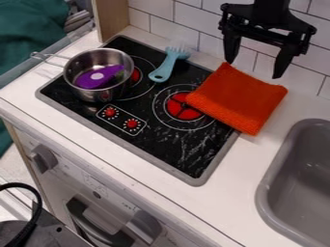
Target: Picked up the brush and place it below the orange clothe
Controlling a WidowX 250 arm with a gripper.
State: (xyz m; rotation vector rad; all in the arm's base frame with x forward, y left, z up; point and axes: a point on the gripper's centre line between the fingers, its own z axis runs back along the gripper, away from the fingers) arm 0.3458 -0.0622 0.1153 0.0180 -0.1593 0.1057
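While the white counter point(240, 185) spans the scene, the black stovetop point(193, 157) is set into it at a slant, with the grey sink point(274, 166) to its right in the picture. Above the counter's back part, at the upper right, hangs the black gripper point(254, 68), open, its two fingers spread well apart with nothing between them. Near it, the orange cloth point(238, 99) lies partly on the stovetop, overlapping a red burner's edge, and partly on the counter. The metal pot point(87, 91) sits at the stovetop's left, handle pointing left. Between pot and cloth, touching neither, the light blue brush point(168, 65) lies near the stovetop's back edge, bristles toward the tiled wall. Smaller still, a purple toy point(97, 77) with a pale spot rests inside the pot.
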